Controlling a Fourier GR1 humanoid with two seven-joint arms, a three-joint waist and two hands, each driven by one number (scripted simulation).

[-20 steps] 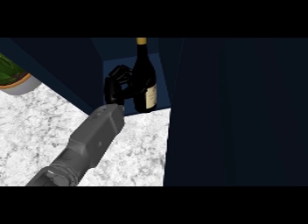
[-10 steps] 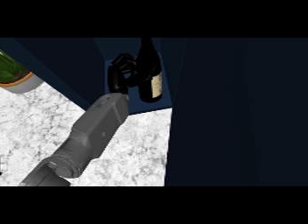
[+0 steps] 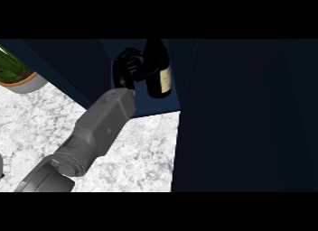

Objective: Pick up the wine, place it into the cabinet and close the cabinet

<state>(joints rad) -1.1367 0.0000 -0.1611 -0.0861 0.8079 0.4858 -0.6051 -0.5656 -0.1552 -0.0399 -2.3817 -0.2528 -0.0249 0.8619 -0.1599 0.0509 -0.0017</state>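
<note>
Standing upright inside the cabinet (image 3: 148, 107), the wine (image 3: 157, 67) is clasped by the right hand (image 3: 125, 72).

We've got a dark wine bottle (image 3: 157, 67) with a cream label, navy cabinet (image 3: 255, 113), white-grey marbled counter (image 3: 28, 122), and green plant (image 3: 5, 63) at 10 o'clock.

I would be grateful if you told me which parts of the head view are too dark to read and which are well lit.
In the head view, the cabinet door is a near-black slab with no detail; inside the cabinet, the black hand and the wine bottle nearly merge, only the bottle's pale label standing out; the marble counter and the potted plant are brightly lit.
</note>
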